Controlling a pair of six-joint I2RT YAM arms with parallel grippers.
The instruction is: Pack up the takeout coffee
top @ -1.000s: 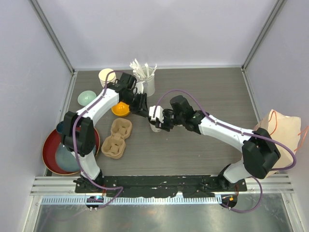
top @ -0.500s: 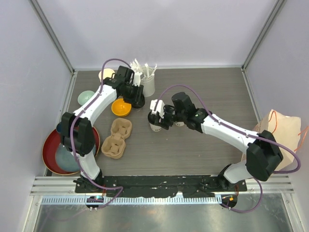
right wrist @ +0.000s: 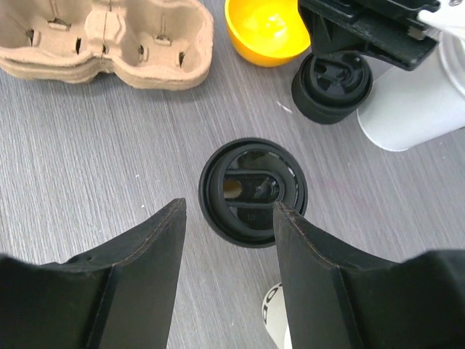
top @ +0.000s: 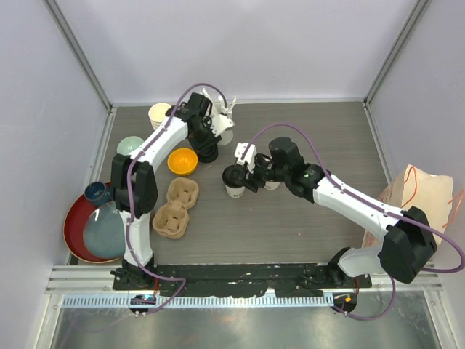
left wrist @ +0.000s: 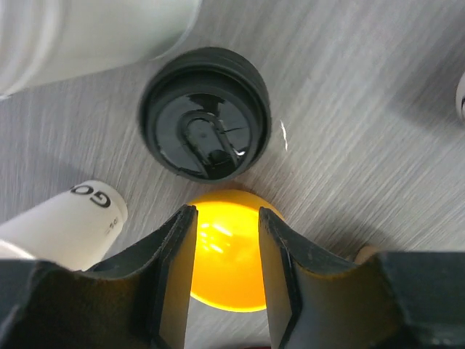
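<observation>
Over lidded cup, R fingers apart; L fingers apart nr yellow bowl.

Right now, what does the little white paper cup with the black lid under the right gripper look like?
The small white paper cup stands upright on the grey wood-grain table, capped by a round, glossy black plastic lid with an oval recess and a small sip hole. The right gripper hangs open above it, one finger each side, neither seeming to touch.

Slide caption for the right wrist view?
Open right gripper over a white paper cup with round black plastic lid; brown moulded-pulp cup carrier and yellow bowl beyond.
</observation>
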